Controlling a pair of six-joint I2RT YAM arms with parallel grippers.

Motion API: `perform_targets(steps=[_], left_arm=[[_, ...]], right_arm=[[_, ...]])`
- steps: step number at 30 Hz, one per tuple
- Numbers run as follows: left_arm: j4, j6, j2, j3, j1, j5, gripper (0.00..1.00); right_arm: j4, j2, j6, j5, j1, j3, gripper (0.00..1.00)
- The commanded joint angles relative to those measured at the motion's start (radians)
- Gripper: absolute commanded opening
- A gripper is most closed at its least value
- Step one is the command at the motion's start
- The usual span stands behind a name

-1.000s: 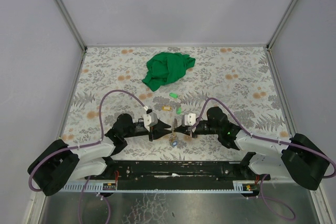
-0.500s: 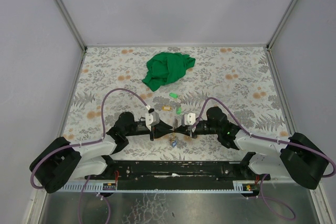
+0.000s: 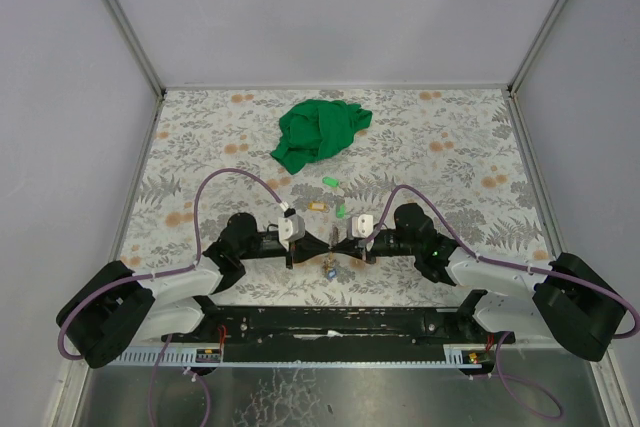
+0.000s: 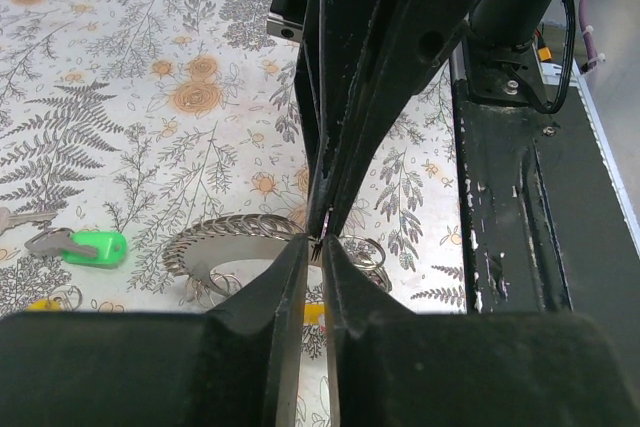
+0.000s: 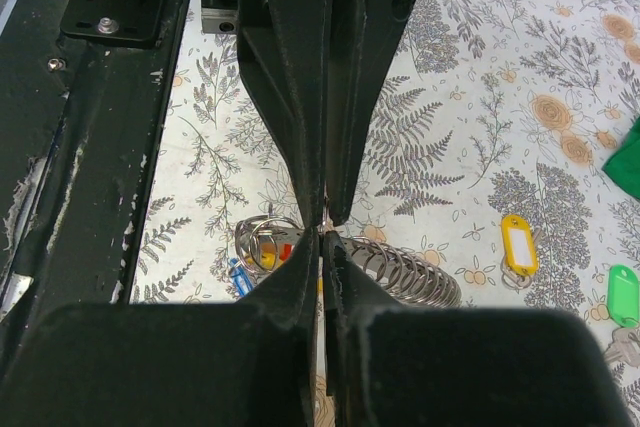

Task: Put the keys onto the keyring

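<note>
Cannot make out any lettering, label, brand, number or sign anywhere in these three views.

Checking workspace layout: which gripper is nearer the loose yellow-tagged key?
Left gripper, narrowly: yellow-tagged key lies just beyond its jaws. Right gripper, tip to tip with it, sits slightly farther.

Left hand (image 3: 321, 244), right hand (image 3: 339, 244) tip-to-tip: no passage between. Crumpled green cloth (image 3: 318, 133) blocks far centre; floral-patterned counter (image 3: 200, 137) flanks open.
</note>
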Motion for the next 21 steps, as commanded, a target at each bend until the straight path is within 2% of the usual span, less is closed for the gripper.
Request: perform_targets(steps=[1,6,21], left_arm=[[-0.018,0.027,0.005,0.031,0.006,-0.013,0.07],[-0.038,0.036,-0.007,0.03,0.006,-0.038,0.06],[-0.007,0.015,0.031,0.045,0.007,0.011,0.08]], right_arm=[[0.091,-0.002,0.016,-0.043,-0.009,0.002,0.0],[0.09,-0.009,0.017,-0.041,-0.01,-0.003,0.0],[0.081,0.033,0.021,-0.101,-0.011,0.021,0.0]])
